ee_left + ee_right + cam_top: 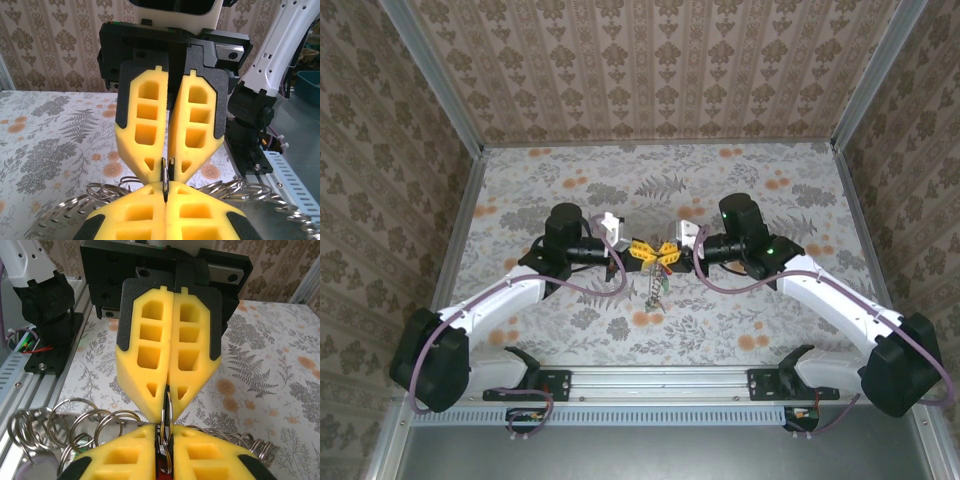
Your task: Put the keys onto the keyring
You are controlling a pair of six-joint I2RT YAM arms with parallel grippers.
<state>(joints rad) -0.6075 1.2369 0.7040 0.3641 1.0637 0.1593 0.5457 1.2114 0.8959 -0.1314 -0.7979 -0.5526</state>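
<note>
Keyring [170,410] pinched by the left tool, the right still closing, above the desk [570,180].
You have the keyring standing on edge where the two sets of tips meet. Your left tool [165,196] is clamped tight on it, and your right tool [670,252] is closing on it from the opposite side, with a red sliver [160,467] between its fingers that is too small to name. Wire loops [85,420] fan out beside the tips, and a small bunch [656,285] hangs just below both tools.
</note>
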